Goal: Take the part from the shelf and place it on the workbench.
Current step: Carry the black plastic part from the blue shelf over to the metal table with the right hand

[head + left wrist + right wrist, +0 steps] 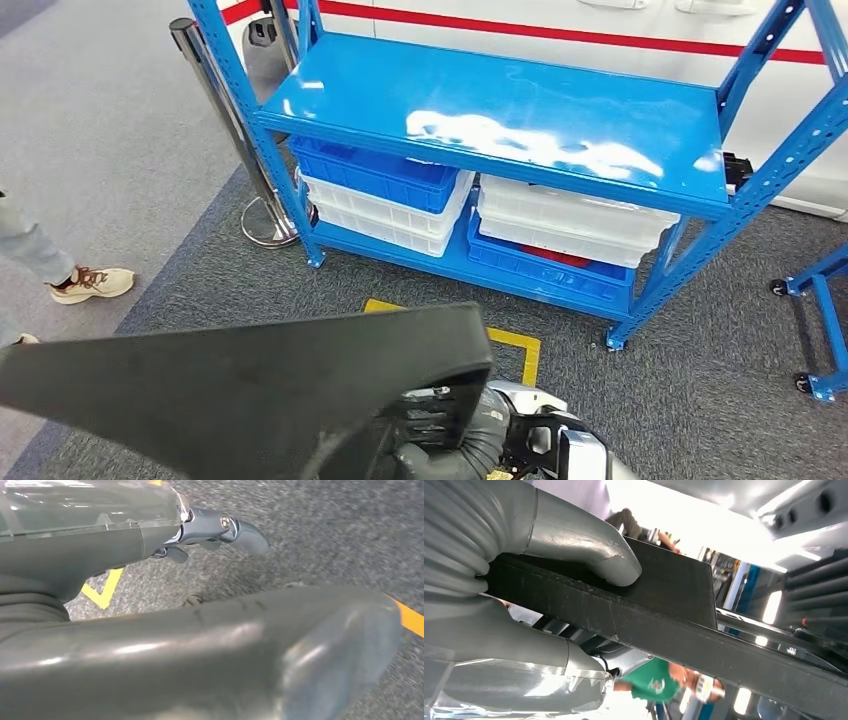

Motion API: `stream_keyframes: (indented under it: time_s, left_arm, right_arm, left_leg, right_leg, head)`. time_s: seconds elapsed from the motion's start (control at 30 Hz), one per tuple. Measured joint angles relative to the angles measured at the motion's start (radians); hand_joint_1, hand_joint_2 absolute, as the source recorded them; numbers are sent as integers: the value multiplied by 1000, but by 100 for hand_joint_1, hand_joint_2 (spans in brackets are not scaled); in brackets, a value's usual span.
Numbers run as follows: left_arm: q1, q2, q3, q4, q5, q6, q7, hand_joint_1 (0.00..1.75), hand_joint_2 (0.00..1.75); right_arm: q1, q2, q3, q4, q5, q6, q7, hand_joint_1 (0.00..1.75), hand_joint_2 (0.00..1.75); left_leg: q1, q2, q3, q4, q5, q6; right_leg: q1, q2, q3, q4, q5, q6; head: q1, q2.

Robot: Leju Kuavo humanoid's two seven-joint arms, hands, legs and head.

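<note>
We see the part, a flat matte black panel with one tapering edge, cut off at the head view's lower edge and partly hiding our arms. Our right hand clamps it, thumb pressed on its flat face, fingers beneath (mostly hidden). Left hand over grey carpet holds nothing, fingers apart. The glossy blue shelf stands ahead.

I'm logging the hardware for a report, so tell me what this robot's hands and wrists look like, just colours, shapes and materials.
The right hand has a light grey ribbed cover at the wrist, a thick smooth grey thumb, and a clear glossy plastic shell over its lower part. The left hand shows the same clear shell over grey casing, plus a blue-grey metallic finger with a small round screw at its hinge.
</note>
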Motion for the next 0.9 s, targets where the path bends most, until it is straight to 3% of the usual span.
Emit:
stream_keyframes:
  time_s: [0.07, 0.13, 0.17, 0.23, 0.27, 0.33, 0.4, 0.43, 0.47, 0.5, 0.53, 0.57, 0.63, 0.7, 0.77, 0.83, 0.9]
  left_arm:
    - [1, 0, 4, 0, -8, -2, -1, 0, 0]
    - [-3, -1, 5, -1, -12, -2, -1, 0, 0]
    - [-4, -1, 6, -1, -13, -1, 0, 0, 0]
    - [-4, -1, 9, -2, -15, 3, 2, 0, 0]
    - [-3, -2, 11, -2, -17, 6, 2, 0, 0]
    - [-4, -5, 12, -2, -24, 13, 3, 0, 0]
    - [-8, -8, 12, -2, -30, 17, 1, 0, 0]
    - [-9, -10, 12, -2, -32, 17, -1, 0, 0]
    - [-9, -12, 12, -2, -35, 17, -3, 0, 0]
    - [-9, -14, 12, -2, -39, 17, -7, 0, 0]
    - [-8, -16, 12, -2, -44, 17, -13, 0, 0]
    - [-7, -18, 12, -2, -51, 18, -20, 0, 0]
    - [-7, -26, 11, -2, -63, 19, -34, 0, 0]
    - [-6, -30, 10, -3, -68, 20, -41, 0, 0]
    - [-2, -31, 10, -3, -70, 20, -44, 0, 0]
    - [1, -35, 10, -3, -71, 19, -45, 0, 0]
    - [-2, -37, 10, -3, -71, 13, -46, 0, 0]
  right_arm:
    - [-8, 18, 15, 18, -5, 4, 10, 175, 175]
    - [-14, 29, 26, 28, -10, 14, 13, 175, 175]
    - [-17, 32, 29, 32, -13, 20, 12, 175, 175]
    - [-24, 34, 34, 38, -21, 31, 9, 175, 175]
    - [-27, 34, 36, 41, -24, 35, 9, 175, 175]
    - [-33, 35, 39, 46, -28, 42, 7, 175, 175]
    - [-35, 34, 39, 55, -26, 47, 2, 175, 175]
    - [-35, 34, 40, 61, -24, 48, -1, 175, 175]
    - [-35, 33, 40, 68, -22, 48, -4, 175, 175]
    - [-35, 33, 41, 75, -19, 48, -6, 175, 175]
    - [-36, 33, 41, 82, -15, 48, -8, 175, 175]
    - [-36, 33, 42, 87, -11, 46, -9, 175, 175]
    - [-38, 33, 43, 97, -5, 43, -9, 175, 175]
    - [-38, 33, 44, 105, -1, 39, -9, 175, 175]
    - [-40, 34, 46, 113, 3, 35, -9, 175, 175]
    - [-43, 37, 52, 120, 9, 35, -9, 175, 175]
    - [-45, 40, 59, 129, 16, 36, -9, 175, 175]
  left_leg:
    - [3, 27, 71, -132, 61, -3]
    - [-1, 56, 125, -236, 94, 5]
    - [-4, 62, 131, -253, 95, 11]
    - [-7, 43, 125, -253, 100, 26]
    - [-6, 35, 124, -256, 104, 33]
    - [-3, 18, 122, -261, 113, 48]
    - [-4, -2, 116, -262, 119, 57]
    - [-6, -14, 113, -261, 120, 59]
    - [-7, -28, 111, -259, 121, 60]
    - [-8, -41, 109, -257, 122, 61]
    - [-9, -56, 109, -254, 122, 60]
    - [-10, -70, 108, -251, 122, 59]
    - [-9, -95, 101, -243, 123, 53]
    - [-4, -118, 89, -240, 127, 39]
    - [0, -130, 81, -242, 131, 25]
    - [-3, -85, 63, -207, 109, 15]
    - [-4, -22, 12, -98, 49, 7]
  right_leg:
    - [-1, -22, 1, 4, -3, 5]
    - [4, -41, 3, 6, -6, 14]
    - [6, -49, 4, 6, -6, 19]
    - [8, -63, 6, 5, -5, 29]
    - [6, -56, 5, 9, -10, 35]
    - [1, -10, -17, 64, -52, 43]
    - [0, 36, -71, 187, -121, 42]
    - [1, 43, -99, 248, -145, 41]
    - [1, 46, -114, 281, -150, 39]
    - [2, 48, -113, 281, -137, 37]
    - [2, 52, -94, 246, -109, 33]
    - [2, 65, -60, 177, -72, 28]
    - [0, 112, -4, 59, -29, 22]
    - [2, 136, 9, 22, -24, 22]
    - [3, 114, 10, 12, -17, 18]
    - [-2, 86, 16, 0, -10, 7]
    - [-2, 55, 19, -6, -8, 1]
  head:
    - [0, 0]
    - [0, 0]
    - [0, 0]
    - [0, 0]
    - [0, 0]
    - [1, 0]
    - [1, 0]
    - [1, 0]
    - [1, 0]
    - [1, 0]
    - [1, 0]
    - [1, 0]
    - [-1, 0]
    - [-3, 0]
    - [-3, 0]
    - [-7, 0]
    - [-13, 0]
